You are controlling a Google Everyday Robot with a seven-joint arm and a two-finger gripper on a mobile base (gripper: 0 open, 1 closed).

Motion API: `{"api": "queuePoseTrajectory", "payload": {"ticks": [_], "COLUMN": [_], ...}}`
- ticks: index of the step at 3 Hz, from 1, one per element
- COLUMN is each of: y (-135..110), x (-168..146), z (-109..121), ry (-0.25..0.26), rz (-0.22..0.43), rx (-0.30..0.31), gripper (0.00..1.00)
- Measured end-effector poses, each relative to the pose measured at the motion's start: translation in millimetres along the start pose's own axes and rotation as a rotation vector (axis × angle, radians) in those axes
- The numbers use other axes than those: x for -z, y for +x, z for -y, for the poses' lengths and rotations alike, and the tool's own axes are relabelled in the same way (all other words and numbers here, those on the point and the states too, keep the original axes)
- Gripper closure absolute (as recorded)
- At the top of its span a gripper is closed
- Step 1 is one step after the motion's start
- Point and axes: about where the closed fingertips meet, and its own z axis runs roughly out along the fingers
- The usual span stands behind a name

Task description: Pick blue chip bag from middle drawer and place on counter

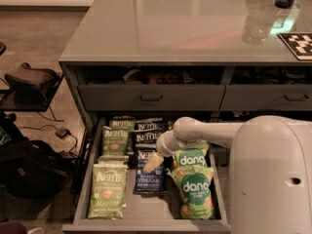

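The middle drawer (146, 209) is pulled open below the counter (185, 28). It holds several chip bags. Navy Kettle blue chip bags lie in its middle column: one at the front (149, 178) and others stacked behind it (147, 136). Green Kettle bags (107, 189) fill the left column and green "dang" bags (195, 189) the right. My white arm reaches in from the right, and the gripper (152, 164) hangs low over the front blue chip bag, its pale fingertip touching or just above the bag's upper part.
Two narrower closed drawers with bar handles (151, 98) sit above the open one. A black cup (256, 23) and a checkered tag (297, 44) stand on the counter's far right. A dark bag and cables (29, 169) lie on the floor at left.
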Motion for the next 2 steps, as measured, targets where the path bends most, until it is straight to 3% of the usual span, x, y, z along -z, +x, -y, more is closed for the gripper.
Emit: {"api": "queuePoseTrajectory", "payload": {"ticks": [2], "y": [-16], "x": [-11], "z": [-23], "ry": [-0.055], "rz": [0.035], "rx": [0.043], "gripper": [0.0]}}
